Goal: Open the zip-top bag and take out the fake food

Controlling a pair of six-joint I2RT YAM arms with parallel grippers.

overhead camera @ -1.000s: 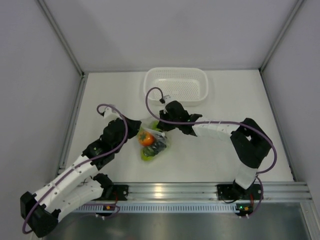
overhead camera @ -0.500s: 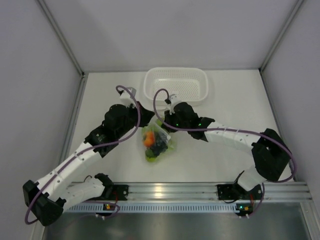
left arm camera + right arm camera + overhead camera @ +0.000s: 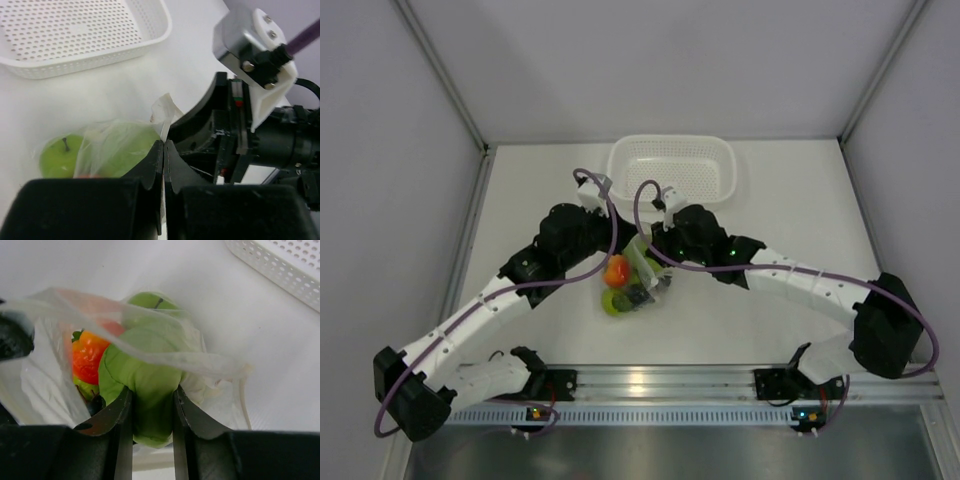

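Zip-top bag (image 3: 200, 362) shifted, holding fake food (image 3: 87, 357); left claw (image 3: 164, 150) pinches it, right claw (image 3: 151, 401) grips a green item inside.

White matte tabletop (image 3: 790, 200), shut in by pale grey wall panels (image 3: 660, 60) at 9, 12 and 3 o'clock. Slim aluminium posts (image 3: 442, 75) slanting up from the far corners. Ribbed aluminium rail (image 3: 660, 380) along 6 o'clock. Soft, even light, faint shadows.
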